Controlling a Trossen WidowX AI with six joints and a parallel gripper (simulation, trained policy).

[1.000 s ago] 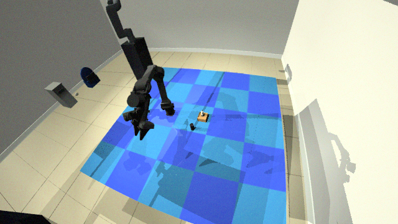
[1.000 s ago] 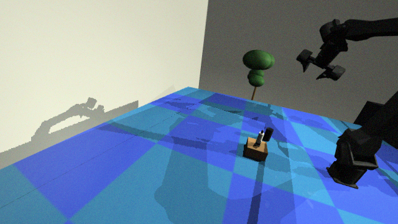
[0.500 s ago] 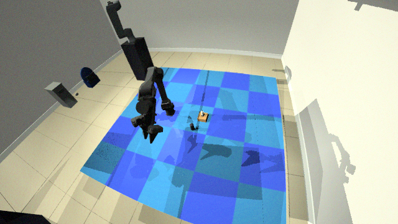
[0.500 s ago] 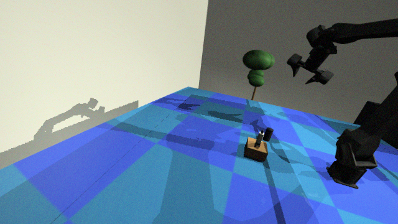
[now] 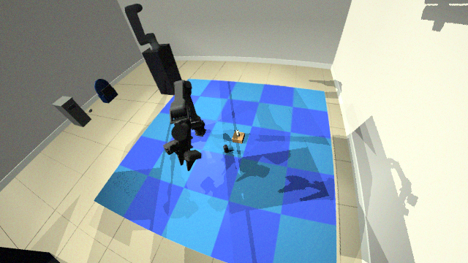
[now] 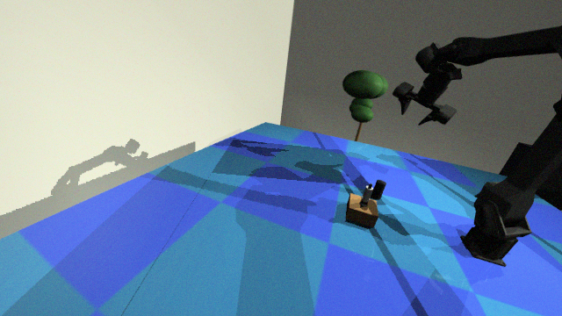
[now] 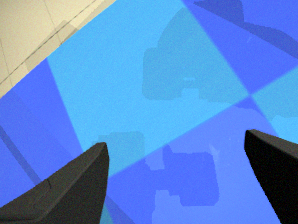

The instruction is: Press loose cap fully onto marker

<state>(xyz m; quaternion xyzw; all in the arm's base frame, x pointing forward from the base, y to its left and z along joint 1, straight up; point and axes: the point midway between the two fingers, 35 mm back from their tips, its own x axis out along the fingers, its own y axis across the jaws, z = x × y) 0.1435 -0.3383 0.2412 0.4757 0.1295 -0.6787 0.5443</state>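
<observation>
A white marker (image 5: 238,133) (image 6: 367,194) stands upright in the orange-brown holder block (image 5: 238,141) (image 6: 362,217), its dark tip bare. The black cap (image 5: 226,148) (image 6: 378,190) stands on the table apart from the block, on its near side in the top view and behind it in the exterior view. My gripper (image 5: 185,167) (image 6: 412,118) (image 7: 176,145) is open and empty, high above the table and off to the side of the cap. Block, marker and cap are outside the wrist view.
The table top (image 5: 205,223) (image 6: 281,272) has a blue checkered surface crossed by shadows of the arm. The arm's base (image 6: 493,237) stands on the table to the right of the block in the exterior view. A green plant (image 6: 363,84) stands beyond the table.
</observation>
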